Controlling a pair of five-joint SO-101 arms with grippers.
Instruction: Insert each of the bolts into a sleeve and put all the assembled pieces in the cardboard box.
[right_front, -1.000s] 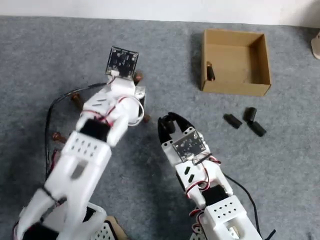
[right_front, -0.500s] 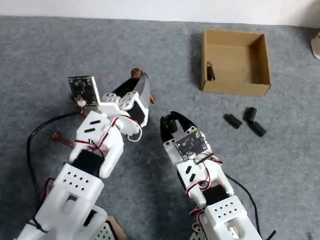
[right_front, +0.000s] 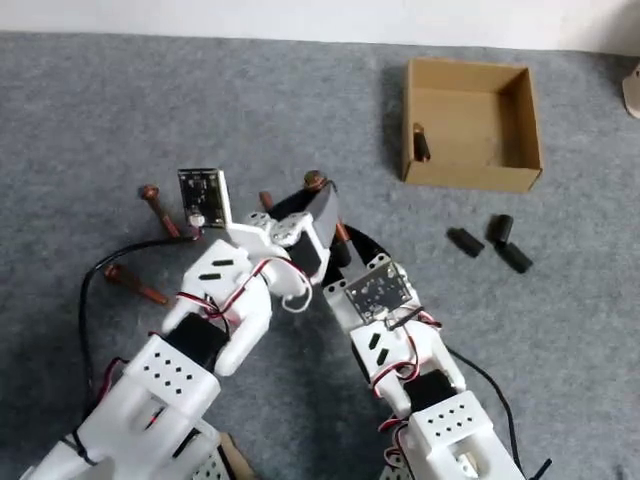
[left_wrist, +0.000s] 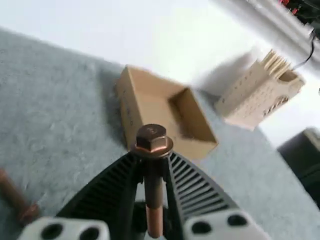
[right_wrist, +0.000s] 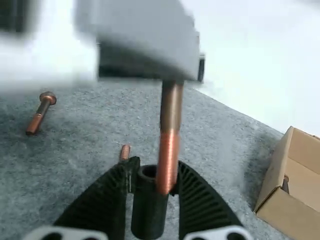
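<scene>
Left gripper pinching bolt by the shank, right gripper clamped on black sleeve, bolt tip at sleeve mouth — in or just beside, can't tell.

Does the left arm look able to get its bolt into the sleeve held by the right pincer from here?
Probably yes. The bolt in the left pincer hangs right at the sleeve in the right pincer, nothing between, though its tip looks beside the bore.

Grey felt-topped table, cardboard box twd far-right corner, 3 black sleeves just nr its near side, loose copper bolts left of ctr.
</scene>
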